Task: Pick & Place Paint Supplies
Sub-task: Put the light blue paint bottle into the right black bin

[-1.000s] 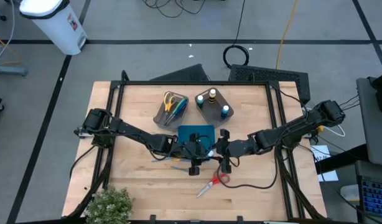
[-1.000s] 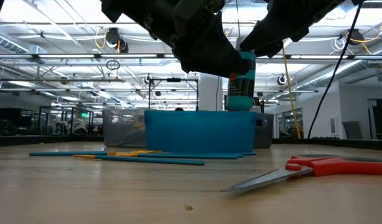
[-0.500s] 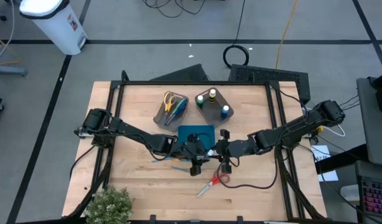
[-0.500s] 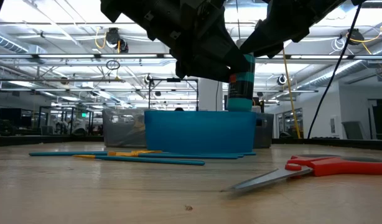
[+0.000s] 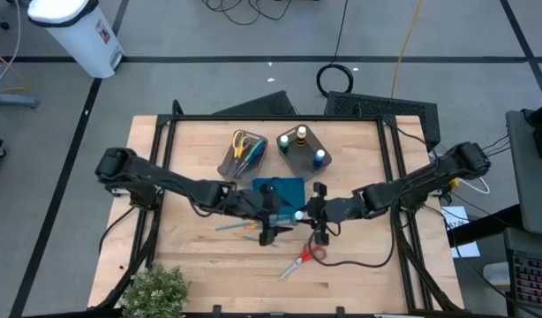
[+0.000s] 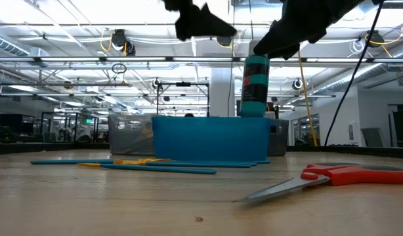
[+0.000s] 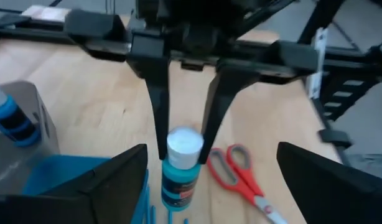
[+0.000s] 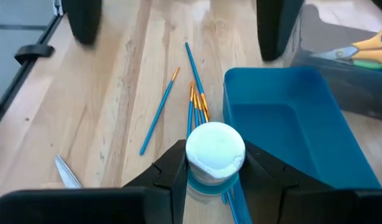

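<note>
Right wrist view: my right gripper (image 8: 209, 171) jaws clamped on teal paint bottle (image 8: 214, 155), white cap up between fingers. Brushes (image 8: 194, 102) on table ahead of jaws, teal tray (image 8: 290, 118) beside them. My left gripper (image 5: 273, 215) jaws spread wide, nothing held, facing bottle. Red scissors (image 5: 304, 260) on table below right jaws.
</note>
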Controlling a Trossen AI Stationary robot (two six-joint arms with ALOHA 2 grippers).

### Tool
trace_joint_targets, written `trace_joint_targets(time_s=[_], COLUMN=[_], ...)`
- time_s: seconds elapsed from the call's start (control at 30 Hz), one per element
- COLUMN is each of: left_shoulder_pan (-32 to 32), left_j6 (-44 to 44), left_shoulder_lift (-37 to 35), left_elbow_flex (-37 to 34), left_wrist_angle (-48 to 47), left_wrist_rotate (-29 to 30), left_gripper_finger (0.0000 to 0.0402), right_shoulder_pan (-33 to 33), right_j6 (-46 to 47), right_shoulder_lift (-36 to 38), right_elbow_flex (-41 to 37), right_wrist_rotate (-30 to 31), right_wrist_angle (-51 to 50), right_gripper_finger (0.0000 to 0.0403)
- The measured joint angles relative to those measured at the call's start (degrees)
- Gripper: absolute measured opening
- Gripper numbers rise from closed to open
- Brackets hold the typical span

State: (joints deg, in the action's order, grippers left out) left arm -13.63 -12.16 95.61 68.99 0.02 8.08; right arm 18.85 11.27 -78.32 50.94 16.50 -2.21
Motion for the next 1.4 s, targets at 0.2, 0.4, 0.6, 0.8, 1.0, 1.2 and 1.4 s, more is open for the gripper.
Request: trace_joint_targets(time_s=[0.2,0.4,0.6,0.8,1.0,1.2,1.4], left_shoulder_pan=[0.00,0.02,0.15,0.15,0.15,-0.01,0.85], left_j6=[1.92,5.86,12.21,15.32,13.08,12.26,11.86], left_shoulder_lift=[-3.46,-3.37,-3.74,-7.95,-12.66,-16.07,-21.22], left_elbow_flex=[0.00,-0.02,-0.04,-0.04,-0.04,-1.98,-7.30], left_wrist_angle=[-0.10,0.92,0.96,-4.26,-15.79,-18.29,-16.06], left_wrist_rotate=[-0.70,-0.56,-0.57,-0.55,-0.57,-0.15,1.06], left_gripper_finger=[0.0378,0.0373,0.0373,0.0381,0.0380,0.0371,0.0374], right_shoulder_pan=[1.02,4.85,9.86,13.65,14.66,14.64,14.63], right_j6=[0.11,0.17,1.57,4.31,6.01,6.05,6.07], right_shoulder_lift=[2.35,6.49,10.44,13.10,14.18,14.16,14.29], right_elbow_flex=[0.00,0.02,0.02,0.02,0.02,-0.37,-1.06], right_wrist_rotate=[0.47,7.31,17.21,24.48,25.79,25.88,25.70], right_wrist_angle=[-1.33,-5.71,-10.07,-14.74,-16.50,-15.90,-16.00], right_gripper_finger=[0.0108,0.0105,0.0105,0.0105,0.0105,0.0105,0.0105])
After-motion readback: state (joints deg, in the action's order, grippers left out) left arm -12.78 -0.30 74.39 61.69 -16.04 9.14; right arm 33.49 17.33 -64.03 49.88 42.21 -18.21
